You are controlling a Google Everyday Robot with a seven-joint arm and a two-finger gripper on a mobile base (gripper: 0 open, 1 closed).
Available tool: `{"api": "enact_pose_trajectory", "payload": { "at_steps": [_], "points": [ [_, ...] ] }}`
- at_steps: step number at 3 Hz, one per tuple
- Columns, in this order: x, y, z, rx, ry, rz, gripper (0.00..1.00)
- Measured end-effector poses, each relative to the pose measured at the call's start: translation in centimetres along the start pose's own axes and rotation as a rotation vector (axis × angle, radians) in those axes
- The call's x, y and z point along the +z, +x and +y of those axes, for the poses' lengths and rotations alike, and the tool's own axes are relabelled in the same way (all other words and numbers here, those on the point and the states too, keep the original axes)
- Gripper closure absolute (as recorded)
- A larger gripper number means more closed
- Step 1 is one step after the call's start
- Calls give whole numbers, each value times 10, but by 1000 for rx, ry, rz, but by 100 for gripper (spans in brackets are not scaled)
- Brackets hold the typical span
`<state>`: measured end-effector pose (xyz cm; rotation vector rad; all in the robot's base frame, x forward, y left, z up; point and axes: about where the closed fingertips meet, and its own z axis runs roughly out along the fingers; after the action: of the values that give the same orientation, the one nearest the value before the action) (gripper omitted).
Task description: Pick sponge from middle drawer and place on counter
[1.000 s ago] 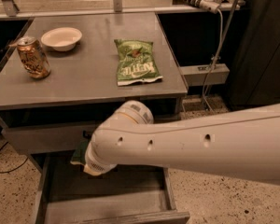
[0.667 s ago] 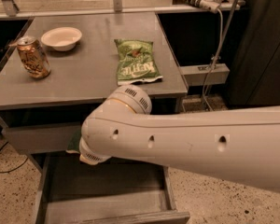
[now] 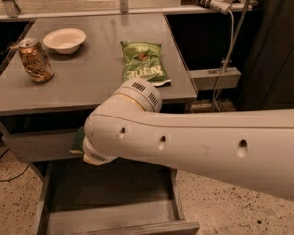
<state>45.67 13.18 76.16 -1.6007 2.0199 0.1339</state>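
Now pincer (image 3: 84, 147) hangs by sponge (image 3: 78, 139) above middle drawer (image 3: 112, 199).

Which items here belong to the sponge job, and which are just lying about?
Job: sponge; middle drawer, open; counter; end effector, mostly hidden under the arm, beside the sponge above the drawer.
Lying about: soda can; white bowl; green chip bag, all on the counter.

White arm (image 3: 196, 141) stretched across foreground, tool (image 3: 87, 153) mostly hidden behind its wrist
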Motion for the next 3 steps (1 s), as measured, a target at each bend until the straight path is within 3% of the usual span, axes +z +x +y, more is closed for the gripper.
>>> {"api": "enact_pose_trajectory", "payload": {
  "at_steps": [2,3],
  "points": [
    [-52,-27,-69,-15,94,-3,100],
    [-57,-33,-73,-12,101,-11,100]
  ]
}}
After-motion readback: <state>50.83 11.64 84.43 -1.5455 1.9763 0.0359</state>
